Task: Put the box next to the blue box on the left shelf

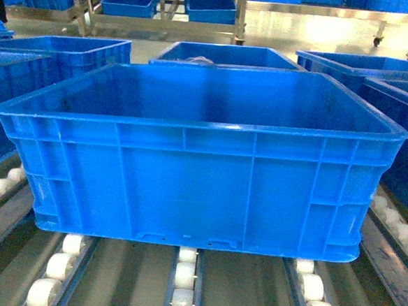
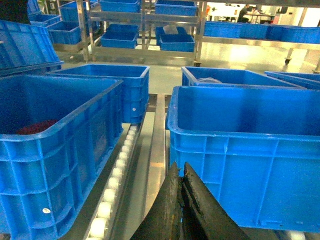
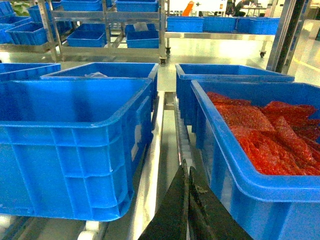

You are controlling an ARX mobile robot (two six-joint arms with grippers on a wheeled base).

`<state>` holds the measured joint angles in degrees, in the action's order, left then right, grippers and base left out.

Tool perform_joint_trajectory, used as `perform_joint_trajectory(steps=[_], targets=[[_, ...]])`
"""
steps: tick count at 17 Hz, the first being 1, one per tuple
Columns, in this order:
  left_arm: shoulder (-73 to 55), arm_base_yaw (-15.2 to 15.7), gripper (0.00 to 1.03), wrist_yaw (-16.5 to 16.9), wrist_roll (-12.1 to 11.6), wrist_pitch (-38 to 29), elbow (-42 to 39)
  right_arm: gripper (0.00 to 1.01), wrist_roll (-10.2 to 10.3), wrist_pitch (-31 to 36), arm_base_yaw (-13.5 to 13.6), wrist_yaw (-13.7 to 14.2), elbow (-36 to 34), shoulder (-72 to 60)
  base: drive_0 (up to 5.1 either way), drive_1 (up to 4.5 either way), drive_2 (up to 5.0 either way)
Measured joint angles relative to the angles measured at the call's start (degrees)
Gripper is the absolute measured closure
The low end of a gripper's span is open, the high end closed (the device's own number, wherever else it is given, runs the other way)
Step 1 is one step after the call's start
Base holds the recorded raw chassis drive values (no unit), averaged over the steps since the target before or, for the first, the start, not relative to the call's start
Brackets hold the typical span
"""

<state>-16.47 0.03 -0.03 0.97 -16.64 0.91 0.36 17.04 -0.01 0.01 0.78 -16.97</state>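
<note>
The box (image 1: 196, 159), a large empty blue crate, sits square on the white rollers of the left shelf (image 1: 185, 278). Another blue box (image 2: 50, 145) stands to its left across a narrow gap. My left gripper (image 2: 179, 167) is shut on nothing, its tips low by the near left corner of the box (image 2: 245, 150). My right gripper (image 3: 188, 166) is also shut and empty, low in the gap at the right side of the box (image 3: 70, 140). Neither gripper shows in the head view.
A blue crate filled with red material (image 3: 260, 150) stands close on the right. More blue crates (image 1: 225, 54) sit behind on the rack. Roller rails (image 2: 117, 170) run along the gaps. Metal shelving with crates (image 2: 145, 30) stands across the aisle.
</note>
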Motion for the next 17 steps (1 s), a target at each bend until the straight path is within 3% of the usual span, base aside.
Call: perform_joint_trajectory(steps=[9,10,11,14,15,17], targets=[[6.71,0.0,1.01,0.02,0.0,6.8,0.0,1.0,0.0,-6.93,0.0,0.0,0.0,7.04,0.0,0.0,0.0],[12.33,0.0,1.01,0.13,-0.02,15.39,0.02,1.0,0.02,-12.96,0.0,0.0,0.04,10.93,0.0,0.0,0.0],[15.96,0.0,1.01,-0.11,-0.02,16.46,0.02,1.0,0.0,-17.44,0.0,-0.02,0.04,16.13,0.0,0.0,0.0],[15.89,0.0,1.01,0.0,-0.13,16.68,0.02,1.0,0.0,-17.0,0.0,-0.02,0.04,16.68,0.0,0.0,0.0],[15.89,0.0,0.99,0.0,-0.11,16.98,0.02,0.92,-0.04,-17.33,0.0,-0.02,0.04,16.68,0.0,0.0,0.0],[15.89,0.0,0.72,0.02,-0.13,17.0,0.02,0.65,-0.04,-17.29,0.0,-0.02,0.04,16.68,0.0,0.0,0.0]])
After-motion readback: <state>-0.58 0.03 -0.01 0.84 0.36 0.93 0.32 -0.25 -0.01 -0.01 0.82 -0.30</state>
